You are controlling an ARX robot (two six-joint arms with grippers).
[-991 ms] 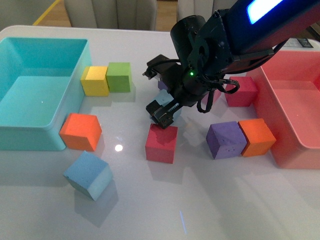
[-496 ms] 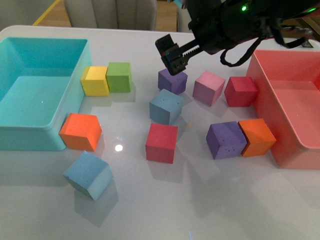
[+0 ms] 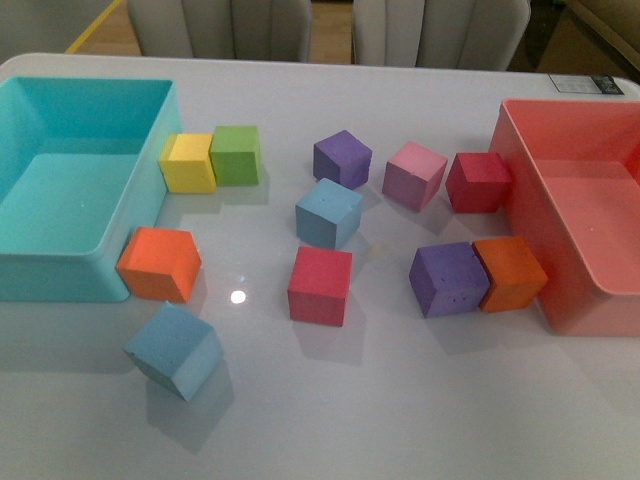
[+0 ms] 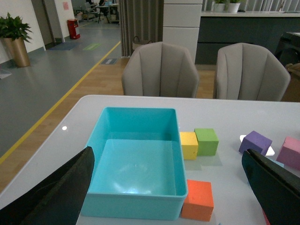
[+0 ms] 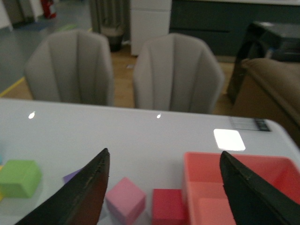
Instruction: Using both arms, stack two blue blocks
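Two sky-blue blocks lie apart on the white table in the front view: one blue block (image 3: 328, 213) near the middle, the other blue block (image 3: 174, 350) tilted at the front left. Neither arm shows in the front view. My left gripper (image 4: 171, 187) is open and empty, held high above the table, looking over the turquoise bin (image 4: 136, 164). My right gripper (image 5: 161, 197) is open and empty, high above the table near the pink cube (image 5: 125, 200) and the red bin (image 5: 234, 187). Part of the middle blue block shows in the left wrist view.
The turquoise bin (image 3: 60, 250) stands at the left, the red bin (image 3: 580, 260) at the right. Yellow (image 3: 187, 162), green (image 3: 236, 154), orange (image 3: 159, 264), red (image 3: 320, 285), purple (image 3: 342, 158), pink (image 3: 414, 175), dark red (image 3: 478, 182), purple (image 3: 448, 279) and orange (image 3: 511, 273) cubes are scattered between them.
My right arm, low over the middle blue block a second ago, rose up and back and has left the front view. The blue block stays on the table.
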